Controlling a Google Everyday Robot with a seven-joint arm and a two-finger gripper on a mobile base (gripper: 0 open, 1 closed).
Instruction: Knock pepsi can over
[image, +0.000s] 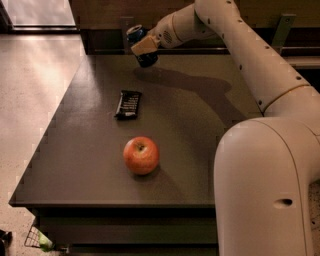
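The pepsi can (148, 59) is a small dark blue can with a silver top. It sits at the far edge of the dark table (200, 125), tilted with its top leaning left, and looks raised a little off the surface. My gripper (143, 46) reaches in from the right and is shut on the can, with a tan finger (141, 46) lying across the can's middle. The white arm (240, 45) runs back to the right.
A flat black snack bar wrapper (128, 104) lies on the table left of centre. A red apple (141, 155) sits nearer the front edge. A dark wall ledge (100, 42) runs behind the table. The robot's white body (270, 190) fills the lower right.
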